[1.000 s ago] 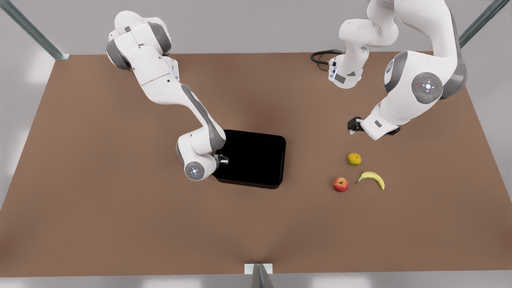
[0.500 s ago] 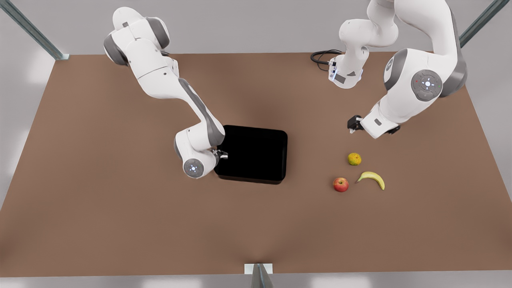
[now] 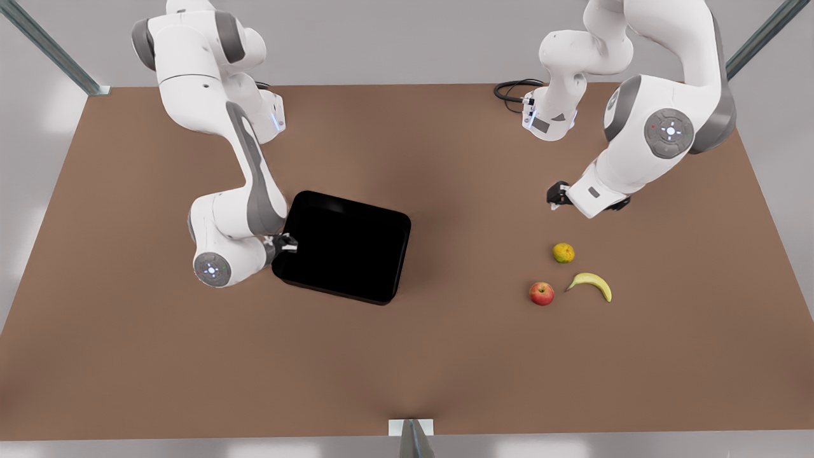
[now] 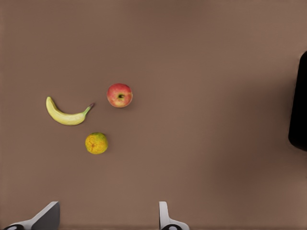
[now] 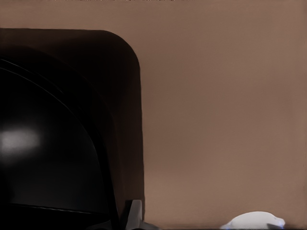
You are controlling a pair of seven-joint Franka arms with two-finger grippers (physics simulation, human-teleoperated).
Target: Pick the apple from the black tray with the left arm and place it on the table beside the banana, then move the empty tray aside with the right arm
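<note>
Right gripper clamped on the near wall of the glossy black rectangular tray, tray held askew above the matte brown table and reaching away from the fingers toward the table's middle. Left gripper hovering well apart from the tray, fingers spread wide with nothing between. Just beyond those fingers: a yellow-green-orange round fruit, then the small red apple just beside the curved yellow banana, stem tip pointing at the apple, not touching.

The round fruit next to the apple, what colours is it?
The small round fruit is yellow, green and orange, best seen in the left wrist view.
</note>
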